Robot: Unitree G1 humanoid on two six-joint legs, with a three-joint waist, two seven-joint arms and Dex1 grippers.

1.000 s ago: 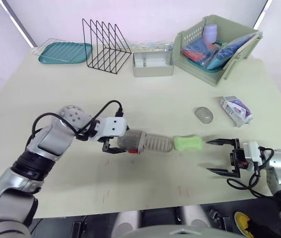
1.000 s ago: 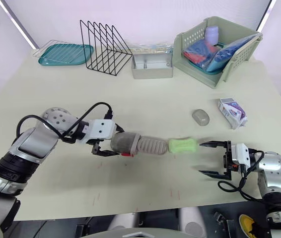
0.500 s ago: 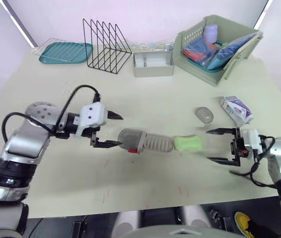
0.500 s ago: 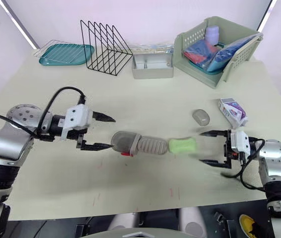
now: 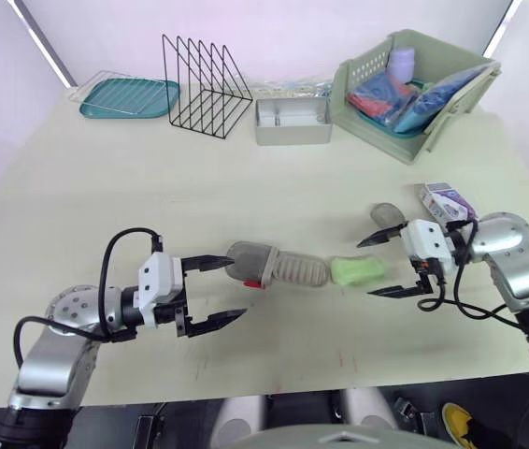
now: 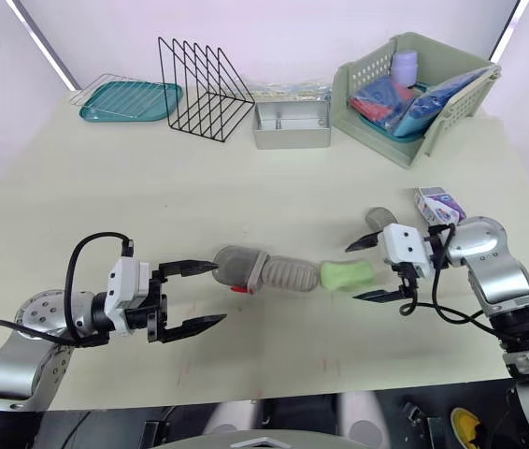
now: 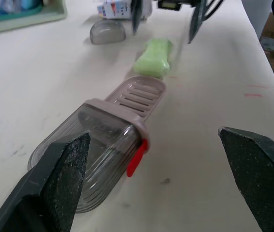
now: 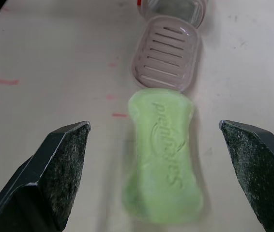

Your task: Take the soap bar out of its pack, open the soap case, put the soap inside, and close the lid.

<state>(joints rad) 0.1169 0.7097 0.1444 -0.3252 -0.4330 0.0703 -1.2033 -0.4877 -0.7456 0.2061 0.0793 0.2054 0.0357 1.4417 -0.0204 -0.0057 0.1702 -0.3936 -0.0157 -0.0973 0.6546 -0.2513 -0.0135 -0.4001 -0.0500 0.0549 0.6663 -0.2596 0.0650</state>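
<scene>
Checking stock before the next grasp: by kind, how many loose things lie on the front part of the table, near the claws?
soap bar: 1
soap case, slid open: 1
soap pack: 1
grey oval piece: 1
Total: 4

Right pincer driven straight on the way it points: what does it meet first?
The green soap bar, lying centred just ahead of the open right pincer; the soap case tray comes next. The pincer's height is unclear, so it might skim over.
</scene>
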